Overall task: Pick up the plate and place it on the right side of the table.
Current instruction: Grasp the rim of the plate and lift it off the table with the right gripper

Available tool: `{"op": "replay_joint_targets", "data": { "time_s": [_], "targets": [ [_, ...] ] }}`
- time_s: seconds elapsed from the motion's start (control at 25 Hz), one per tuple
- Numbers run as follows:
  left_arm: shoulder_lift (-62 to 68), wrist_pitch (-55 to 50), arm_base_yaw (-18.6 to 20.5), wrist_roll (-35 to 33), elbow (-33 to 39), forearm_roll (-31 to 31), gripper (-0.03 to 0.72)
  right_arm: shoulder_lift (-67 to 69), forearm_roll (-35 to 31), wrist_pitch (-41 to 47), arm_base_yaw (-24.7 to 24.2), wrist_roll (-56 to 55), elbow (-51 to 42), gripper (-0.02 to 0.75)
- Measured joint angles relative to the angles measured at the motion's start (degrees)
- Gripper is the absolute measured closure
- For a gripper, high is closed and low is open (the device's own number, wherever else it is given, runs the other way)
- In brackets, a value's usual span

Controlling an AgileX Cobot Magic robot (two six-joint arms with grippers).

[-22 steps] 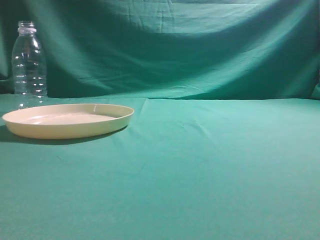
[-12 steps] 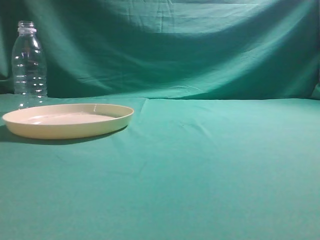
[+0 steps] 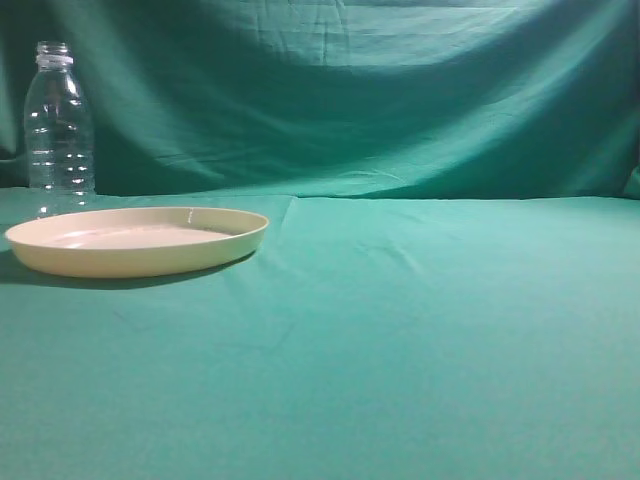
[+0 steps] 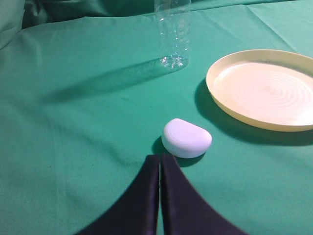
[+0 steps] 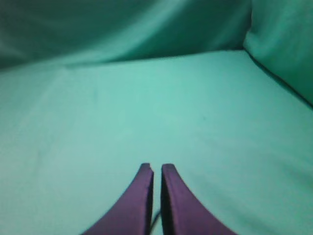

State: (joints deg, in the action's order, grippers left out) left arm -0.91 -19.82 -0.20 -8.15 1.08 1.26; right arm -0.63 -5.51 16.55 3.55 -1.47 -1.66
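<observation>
The cream-yellow plate (image 3: 135, 240) lies flat on the left of the teal table (image 3: 400, 340), in front of a clear bottle. In the left wrist view the plate (image 4: 266, 88) is at the right, ahead and to the right of my left gripper (image 4: 160, 157). That gripper is shut and empty, its tips just short of a small white rounded object (image 4: 186, 137). My right gripper (image 5: 156, 169) is shut and empty over bare teal cloth. Neither gripper shows in the exterior view.
A clear empty plastic bottle (image 3: 58, 125) stands upright behind the plate's left end; it also shows in the left wrist view (image 4: 172, 34). The darker draped green backdrop (image 3: 350, 90) hangs behind the table and rises at the right (image 5: 283, 44).
</observation>
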Motion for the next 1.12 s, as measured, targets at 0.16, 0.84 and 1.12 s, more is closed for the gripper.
{"op": "replay_joint_targets", "data": {
  "time_s": [0.16, 0.84, 1.12],
  "targets": [
    [0.00, 0.00, 0.00, 0.00, 0.00, 0.00, 0.688, 0.00, -6.23, -13.66, 0.00, -2.06, 0.00, 0.690],
    [0.00, 0.00, 0.00, 0.00, 0.00, 0.00, 0.688, 41.09, -7.04, 8.39, 3.02, 1.20, 28.41, 0.690],
    [0.00, 0.00, 0.00, 0.00, 0.00, 0.00, 0.688, 55.48, -13.90, 21.65, 3.24, 9.31, 42.65, 0.738]
  ]
}}
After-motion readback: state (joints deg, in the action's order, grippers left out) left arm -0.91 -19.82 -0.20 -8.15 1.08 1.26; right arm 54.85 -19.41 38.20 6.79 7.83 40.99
